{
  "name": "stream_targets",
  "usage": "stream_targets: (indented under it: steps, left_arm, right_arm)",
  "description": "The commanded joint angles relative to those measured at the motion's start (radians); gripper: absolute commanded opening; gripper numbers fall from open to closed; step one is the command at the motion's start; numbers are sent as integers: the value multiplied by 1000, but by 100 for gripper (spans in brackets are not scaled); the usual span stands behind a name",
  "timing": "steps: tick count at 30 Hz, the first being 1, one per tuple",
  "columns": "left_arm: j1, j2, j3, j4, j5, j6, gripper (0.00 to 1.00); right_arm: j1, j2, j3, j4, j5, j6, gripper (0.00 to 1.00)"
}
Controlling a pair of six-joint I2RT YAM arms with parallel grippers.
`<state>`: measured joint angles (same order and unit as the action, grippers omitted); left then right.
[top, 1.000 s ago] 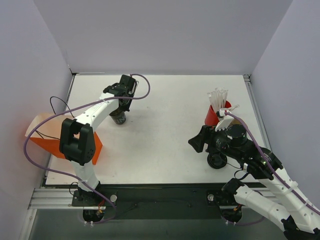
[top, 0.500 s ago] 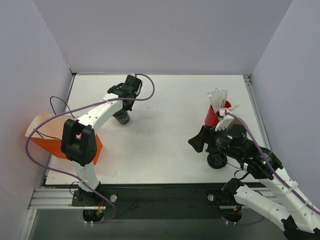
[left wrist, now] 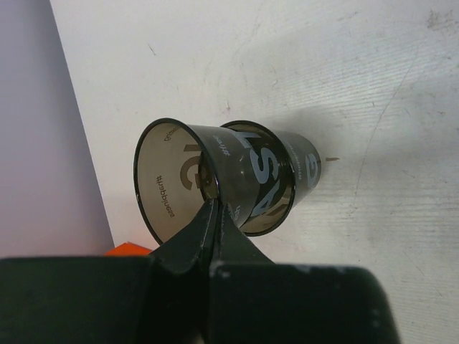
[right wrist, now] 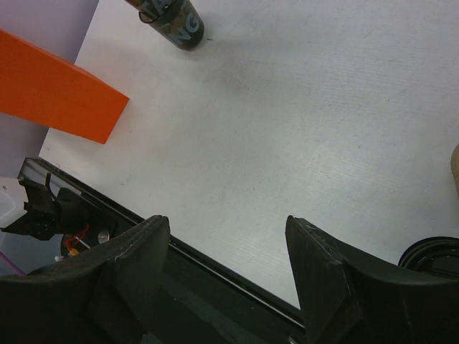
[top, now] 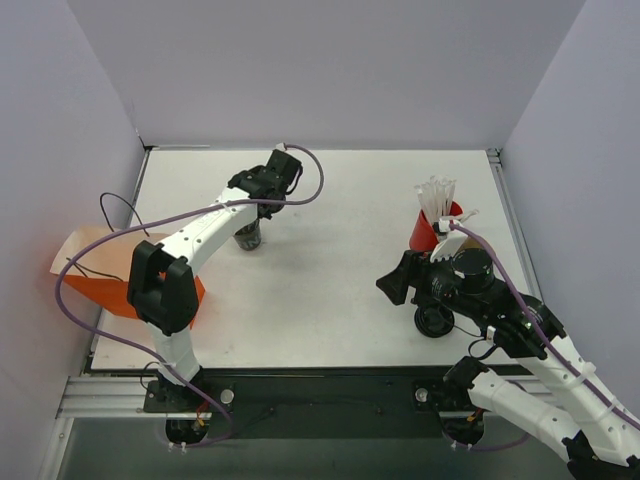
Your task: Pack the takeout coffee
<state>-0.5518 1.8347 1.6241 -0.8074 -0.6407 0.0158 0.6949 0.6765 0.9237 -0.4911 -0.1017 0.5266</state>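
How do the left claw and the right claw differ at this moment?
The left claw is shut, pinching the wall of the dark see-through cup at its rim; the right claw is open, with nothing between its fingers. The left claw reaches out over the left half of the table; the right claw is near the front right, close to the black lid. Both have black fingers.
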Motion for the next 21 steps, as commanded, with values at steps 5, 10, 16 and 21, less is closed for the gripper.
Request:
stream_targets:
  steps: [5, 10, 16, 21]
  left_arm:
    - [-43, -55, 132, -52, -102, 23, 0]
    - [-83, -54, 206, -88, -111, 30, 0]
    - [-191, -22, 261, -105, -140, 20, 0]
    - [-287, 52, 263, -84, -174, 6, 0]
  right_arm:
    - [0, -34, 47, -7, 17, 10, 66]
    - [0, -45, 53, -14, 22, 18, 66]
    - [0, -92, 55, -24, 69, 33, 66]
    - [0, -133, 67, -49, 129, 49, 66]
